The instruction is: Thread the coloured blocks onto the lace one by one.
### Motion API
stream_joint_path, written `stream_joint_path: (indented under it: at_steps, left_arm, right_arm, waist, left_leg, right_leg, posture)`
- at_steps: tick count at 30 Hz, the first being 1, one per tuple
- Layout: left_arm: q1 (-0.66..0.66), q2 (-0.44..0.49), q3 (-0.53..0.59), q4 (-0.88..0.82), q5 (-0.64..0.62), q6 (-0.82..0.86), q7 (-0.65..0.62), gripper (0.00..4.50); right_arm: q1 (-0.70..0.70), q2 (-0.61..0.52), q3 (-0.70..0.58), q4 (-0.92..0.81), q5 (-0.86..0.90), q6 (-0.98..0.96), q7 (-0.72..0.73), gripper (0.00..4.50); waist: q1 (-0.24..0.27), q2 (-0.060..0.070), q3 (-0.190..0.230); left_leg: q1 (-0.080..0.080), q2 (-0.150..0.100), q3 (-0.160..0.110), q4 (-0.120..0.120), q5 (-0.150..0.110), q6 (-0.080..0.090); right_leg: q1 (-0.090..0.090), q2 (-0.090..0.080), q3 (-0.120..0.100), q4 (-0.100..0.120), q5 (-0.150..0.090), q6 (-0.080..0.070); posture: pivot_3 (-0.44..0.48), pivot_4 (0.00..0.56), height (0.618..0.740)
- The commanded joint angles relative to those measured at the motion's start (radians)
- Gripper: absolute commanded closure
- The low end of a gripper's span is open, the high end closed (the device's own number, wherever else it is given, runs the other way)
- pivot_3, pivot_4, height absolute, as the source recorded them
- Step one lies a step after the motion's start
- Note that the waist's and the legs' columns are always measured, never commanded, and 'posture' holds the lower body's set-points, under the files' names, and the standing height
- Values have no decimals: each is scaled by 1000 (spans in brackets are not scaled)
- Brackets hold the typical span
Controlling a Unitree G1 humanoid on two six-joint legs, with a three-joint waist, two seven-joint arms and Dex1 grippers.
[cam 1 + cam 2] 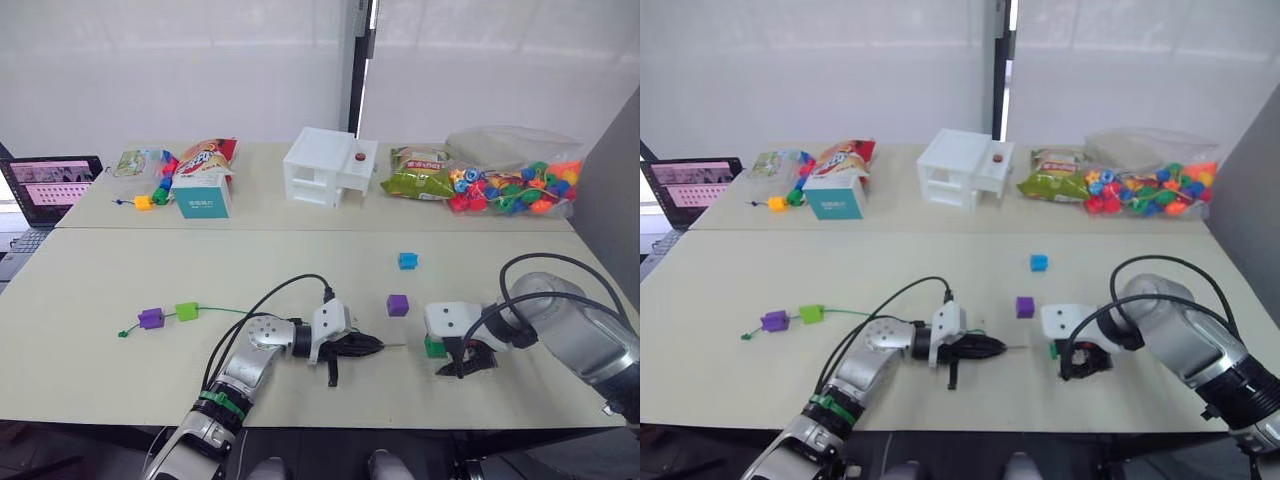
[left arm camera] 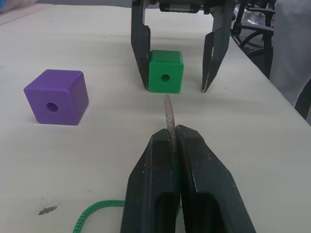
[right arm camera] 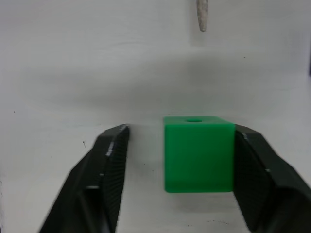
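My left gripper [image 2: 172,133] is shut on the lace's greyish needle tip [image 2: 168,114], which points at the dark green block [image 2: 165,72]. My right gripper [image 3: 181,128] is open with a finger on each side of this block [image 3: 198,153]; one finger touches it. The green lace [image 1: 225,311] trails left across the table to a purple block [image 1: 151,318] and a light green block [image 1: 187,311] strung on it near its knot. A loose purple block [image 1: 398,305] and a blue block [image 1: 408,261] lie just beyond the grippers.
Along the back of the table stand a laptop [image 1: 50,188], a teal box [image 1: 203,193], snack bags [image 1: 415,175], a small white drawer unit [image 1: 328,165] and a bag of round beads [image 1: 515,185]. A yellow cube [image 1: 143,202] lies near the teal box.
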State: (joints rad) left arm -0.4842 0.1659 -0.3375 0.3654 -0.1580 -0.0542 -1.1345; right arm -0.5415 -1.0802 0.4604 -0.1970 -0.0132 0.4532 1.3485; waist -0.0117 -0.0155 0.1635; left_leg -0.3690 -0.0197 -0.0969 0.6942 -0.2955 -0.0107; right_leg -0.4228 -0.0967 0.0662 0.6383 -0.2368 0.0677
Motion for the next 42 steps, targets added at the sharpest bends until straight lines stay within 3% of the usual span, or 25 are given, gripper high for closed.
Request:
stream_joint_path:
  at_steps: [1,3,12,34,42]
  left_arm:
    - [-4,-5,-4,-36,-3,-1,2,4500]
    - [-4,-6,-9,-34,-2,-3,-1,4500]
    - [-14,-18,-38,-30,4,1,-7,4500]
    - [-38,-31,-59,-2,29,4,-33,4500]
    - [-67,-88,-69,36,35,-3,-19,4500]
  right_arm:
    - [-16,3,-17,1,-44,7,-5,2924]
    - [-19,6,-23,-11,-46,30,-1,3315]
    - [-9,58,-22,-171,0,257,-16,3315]
    - [8,110,-44,-179,30,315,-65,3315]
    - [10,127,-38,-206,62,354,-93,3315]
  waist:
    - [0,0,0]
    - [0,0,0]
    - [0,0,0]
    - [-1,0,0]
    - [1,0,0]
  left_leg:
    - [0,0,0,0,0,0]
    - [0,0,0,0,0,0]
    - [0,0,0,0,0,0]
    - [0,0,0,0,0,0]
    - [0,0,0,0,0,0]
  right_leg:
    - [0,0,0,0,0,0]
    - [0,0,0,0,0,0]
    - [0,0,0,1,0,0]
    - [0,0,0,2,0,0]
    - [0,0,0,1,0,0]
  posture:
    - [0,150,740]
    - [0,150,740]
    - [0,150,740]
    - [0,150,740]
    - [0,150,740]
